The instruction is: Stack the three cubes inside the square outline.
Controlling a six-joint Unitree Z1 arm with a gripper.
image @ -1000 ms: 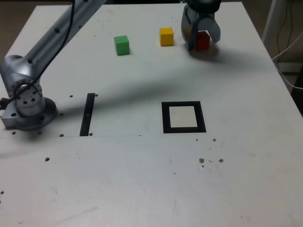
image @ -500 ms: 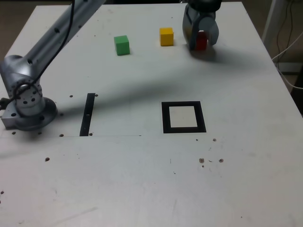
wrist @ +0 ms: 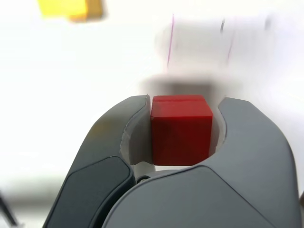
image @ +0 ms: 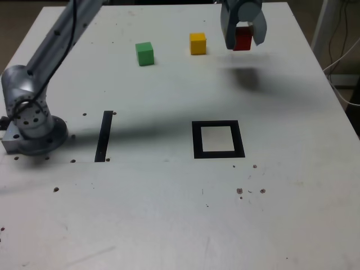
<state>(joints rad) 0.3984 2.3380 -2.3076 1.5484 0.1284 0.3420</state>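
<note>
My gripper (image: 243, 38) is shut on the red cube (image: 243, 39), which hangs clear of the table at the far right of the exterior view. The wrist view shows the red cube (wrist: 181, 129) squeezed between both grey fingers (wrist: 121, 142). The yellow cube (image: 197, 43) sits on the table just to the exterior view's left of the gripper, and it also shows in the wrist view as a yellow cube (wrist: 71, 9) at the picture's edge. Further left lies the green cube (image: 144, 53). The square outline (image: 217, 139), black with a pale centre, lies empty nearer the front.
The arm's grey base (image: 31, 124) stands at the exterior view's left edge. A thin black strip (image: 104, 136) lies between the base and the outline. Cables (image: 343, 50) hang past the table's right edge.
The gripper closed on the red cube where it stood on the table, then rose with it. The cube's shadow now lies apart from it on the table.
</note>
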